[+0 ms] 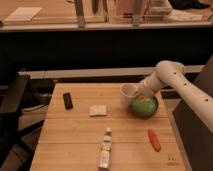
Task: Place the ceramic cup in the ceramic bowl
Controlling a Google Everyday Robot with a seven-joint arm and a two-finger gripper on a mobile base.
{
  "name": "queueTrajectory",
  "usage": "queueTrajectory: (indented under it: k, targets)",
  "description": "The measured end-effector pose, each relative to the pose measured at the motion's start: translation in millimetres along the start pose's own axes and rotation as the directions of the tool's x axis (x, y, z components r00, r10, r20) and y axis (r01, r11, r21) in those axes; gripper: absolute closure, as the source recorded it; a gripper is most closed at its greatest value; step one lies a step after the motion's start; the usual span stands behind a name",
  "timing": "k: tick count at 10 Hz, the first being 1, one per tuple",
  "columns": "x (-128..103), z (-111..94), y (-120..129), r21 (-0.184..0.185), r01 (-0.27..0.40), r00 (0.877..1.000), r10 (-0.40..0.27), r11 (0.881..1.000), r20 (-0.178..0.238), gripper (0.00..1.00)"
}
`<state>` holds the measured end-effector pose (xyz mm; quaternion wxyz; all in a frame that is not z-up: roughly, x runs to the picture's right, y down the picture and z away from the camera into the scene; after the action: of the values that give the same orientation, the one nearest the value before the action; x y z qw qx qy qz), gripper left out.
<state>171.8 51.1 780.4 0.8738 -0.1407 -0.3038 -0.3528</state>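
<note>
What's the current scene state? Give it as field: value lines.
gripper: gripper at the arm's end, beside the bowl's upper left rim, holding the cup
cup: small white ceramic cup, off the table, not in the bowl
bowl: round green ceramic bowl, right part of the light wooden table, nothing visible in it
other items: orange carrot-shaped thing; clear bottle with a white label, lying down; small black rectangular object; flat white square item
task status: not yet done
</note>
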Motion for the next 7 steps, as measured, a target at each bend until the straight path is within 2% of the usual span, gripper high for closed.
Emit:
queueTrajectory:
  k: [7]
  targets:
    - [30,-9,15,0.033,-0.059,0.998,0.059,0.998,0.001,0.96]
